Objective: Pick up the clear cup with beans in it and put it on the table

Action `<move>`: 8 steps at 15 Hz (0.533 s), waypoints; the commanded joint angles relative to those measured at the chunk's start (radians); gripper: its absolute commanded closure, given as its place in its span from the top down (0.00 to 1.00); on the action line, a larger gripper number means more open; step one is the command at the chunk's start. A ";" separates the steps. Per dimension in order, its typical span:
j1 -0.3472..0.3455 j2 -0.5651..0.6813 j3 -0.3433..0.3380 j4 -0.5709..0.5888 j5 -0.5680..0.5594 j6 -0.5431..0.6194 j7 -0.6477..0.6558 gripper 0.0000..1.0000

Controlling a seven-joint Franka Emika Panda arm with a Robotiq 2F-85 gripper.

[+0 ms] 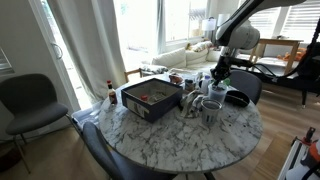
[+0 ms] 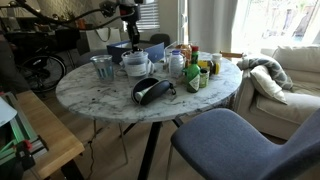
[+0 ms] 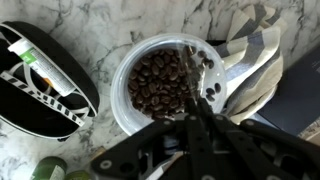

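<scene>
Marble veined in grey tops the table (image 1: 170, 145). Straight beneath the gripper (image 1: 218, 78) stands the clear cup with beans (image 3: 158, 85), upright with its mouth facing up. A plain vertical drop looks enough to reach it. I cannot tell how wide the jaws are.

On one table (image 1: 172, 146) stand one clear cup with beans (image 3: 158, 85), one black case (image 3: 80, 85), one dark box (image 1: 150, 100).

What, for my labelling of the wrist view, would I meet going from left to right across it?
Black oval object with white bands → clear cup with beans → pale grey-striped object, too close to identify.
</scene>
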State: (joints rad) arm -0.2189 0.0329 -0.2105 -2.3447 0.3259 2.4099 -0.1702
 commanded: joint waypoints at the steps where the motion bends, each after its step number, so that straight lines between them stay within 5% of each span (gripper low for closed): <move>1: -0.002 -0.051 -0.003 -0.006 -0.067 -0.068 0.031 0.01; 8: 0.010 -0.108 0.006 0.041 -0.168 -0.220 0.052 0.01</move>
State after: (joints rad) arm -0.2172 -0.0368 -0.2082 -2.3273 0.2029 2.2768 -0.1445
